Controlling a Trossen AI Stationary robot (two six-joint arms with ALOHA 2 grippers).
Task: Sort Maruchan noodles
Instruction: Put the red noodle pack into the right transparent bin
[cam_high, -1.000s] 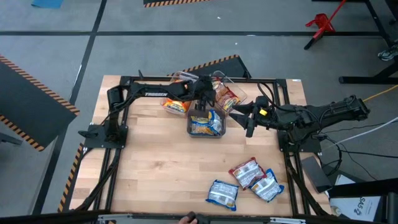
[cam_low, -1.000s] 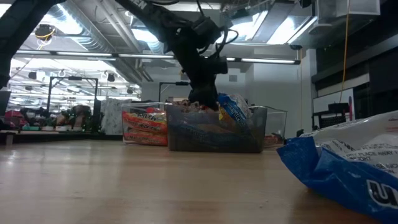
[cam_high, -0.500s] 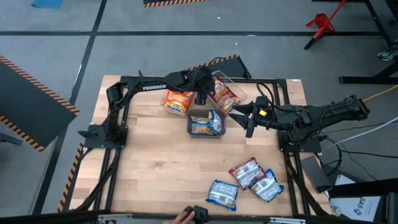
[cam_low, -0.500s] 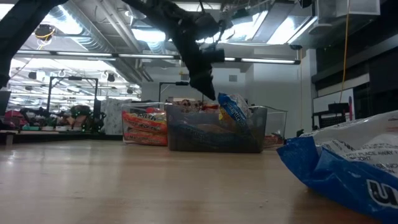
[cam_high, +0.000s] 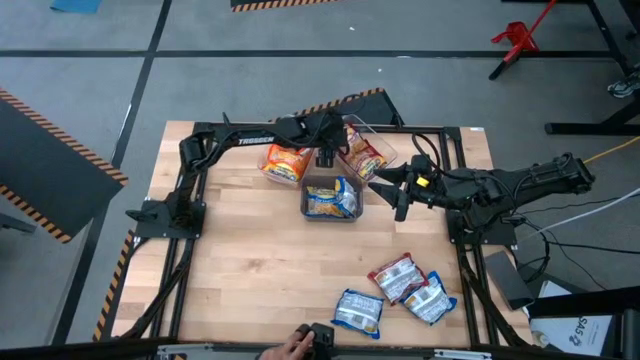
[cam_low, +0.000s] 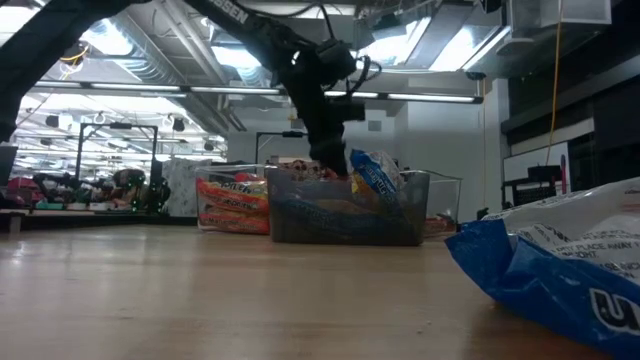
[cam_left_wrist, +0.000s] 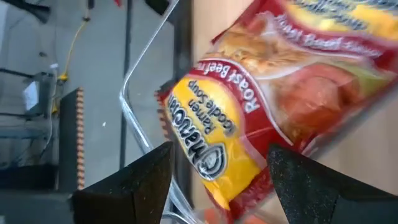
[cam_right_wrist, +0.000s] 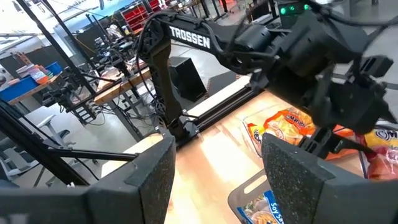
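Now the left gripper (cam_high: 324, 157) hangs over the far middle of the wooden desk (cam_high: 250, 260), above the clear bins, its fingers (cam_left_wrist: 134, 183) spread apart and grasping nothing. Its wrist view looks down on a red-and-yellow Roast Beef noodle packet (cam_left_wrist: 261, 106) lying in a clear bin (cam_left_wrist: 134, 102). Seen from above, three bins sit close together: one with orange packets (cam_high: 286, 163), one with red packets (cam_high: 362, 153), and the nearest bin (cam_high: 331, 199) with blue-and-yellow packets. The right gripper (cam_high: 400, 187) waits just beside that nearest bin, fingers (cam_right_wrist: 149, 180) parted and empty. Three unsorted packets lie near the desk's front right: a blue packet (cam_high: 358, 311), a red-and-white packet (cam_high: 396, 277) and another blue one (cam_high: 431, 298), the last two overlapping. A person's hand (cam_high: 297, 345) shows at the front edge.
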